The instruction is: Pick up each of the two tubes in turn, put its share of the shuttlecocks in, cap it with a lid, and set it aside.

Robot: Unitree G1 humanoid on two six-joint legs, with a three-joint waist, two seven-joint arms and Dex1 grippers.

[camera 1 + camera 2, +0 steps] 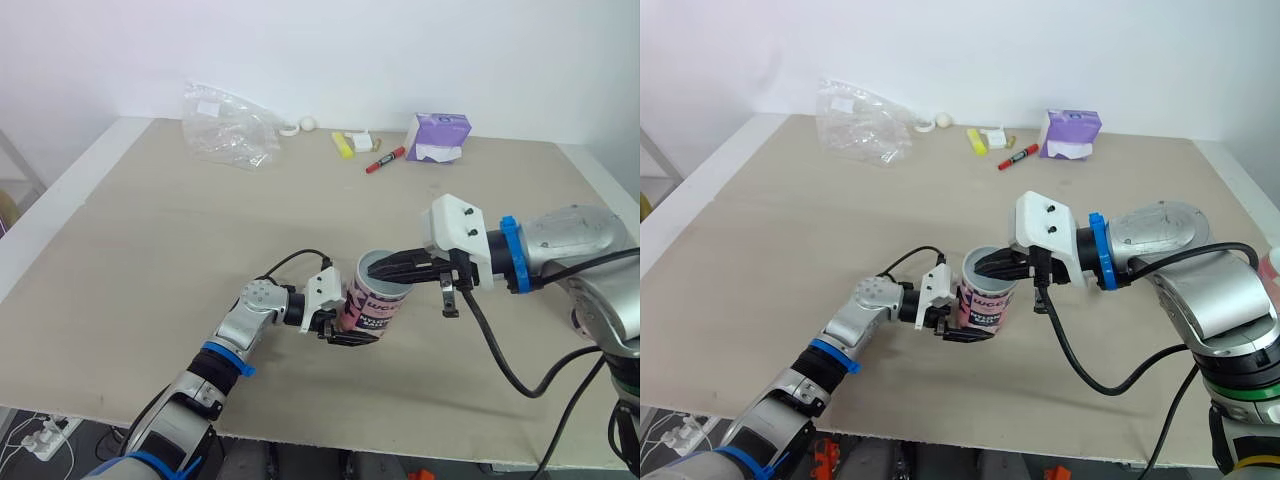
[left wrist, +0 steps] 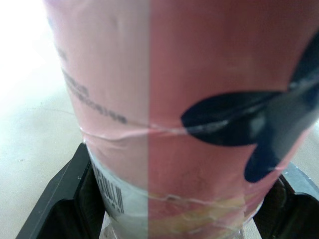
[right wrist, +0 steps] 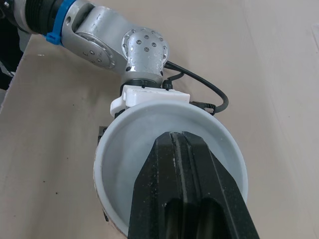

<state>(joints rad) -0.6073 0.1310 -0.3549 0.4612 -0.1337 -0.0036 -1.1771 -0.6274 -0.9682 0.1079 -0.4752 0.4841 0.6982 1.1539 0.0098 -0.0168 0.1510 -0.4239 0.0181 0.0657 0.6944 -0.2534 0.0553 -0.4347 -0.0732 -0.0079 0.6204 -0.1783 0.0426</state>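
Observation:
A pink printed tube [image 1: 372, 305] stands upright near the table's front edge, mouth open at the top. My left gripper [image 1: 347, 330] is shut on its lower part, with a black finger [image 2: 60, 199] on each side of the pink wall [image 2: 174, 99]. My right gripper [image 1: 380, 270] reaches in from the right. Its fingers are pressed together, with their tips [image 3: 175, 142] just past the white rim [image 3: 117, 132] and inside the mouth. Nothing shows between the right fingers. Part of the tube's inside is hidden behind them.
At the far edge of the table [image 1: 140, 250] lie a crumpled clear plastic bag [image 1: 225, 125], a tape roll [image 1: 289, 129], a white ball [image 1: 308, 124], a yellow item [image 1: 342, 145], a red marker [image 1: 385, 160] and a purple box [image 1: 437, 137].

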